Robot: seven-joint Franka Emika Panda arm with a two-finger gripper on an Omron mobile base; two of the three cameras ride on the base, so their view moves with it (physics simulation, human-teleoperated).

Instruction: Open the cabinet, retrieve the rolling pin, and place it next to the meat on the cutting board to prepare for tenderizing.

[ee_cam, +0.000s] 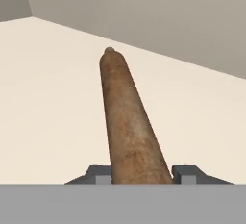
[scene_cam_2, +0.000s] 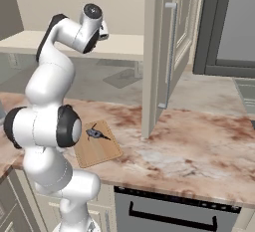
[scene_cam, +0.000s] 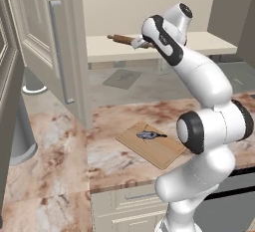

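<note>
- The room around you is a rendered kitchen with beige walls; the marbled brown-and-white table (scene_cam: 114, 161) lies far below the claw and on your near side of it.
- The cabinet (scene_cam: 45, 37) stands open, and its door (scene_cam_2: 162, 52) swings out over the table, off to the claw's right in the right base view and to its left in the left base view. A long grey bar handle (scene_cam_2: 171, 52) runs down that door.
- The cabinet's pale inner shelf (scene_cam: 164, 44) is the surface directly under the claw; it looks plain and cream in the hand view.
- A dark appliance front (scene_cam_2: 169, 211) sits under the table edge, low and to the right.
- The cutting board (scene_cam: 152, 144) lies flat on the table, well below the claw, toward the table's front edge.
- The rolling pin (ee_cam: 127, 122) lies on the shelf, its length running straight away from the claw between the two fingers.
- The claw (ee_cam: 141, 174) is up at shelf height with a finger (ee_cam: 187, 175) on either side of the pin's middle, close against it; you cannot tell whether it already grips.
- The meat (scene_cam: 149, 135) rests on the cutting board, near its middle, far from the claw.
</note>
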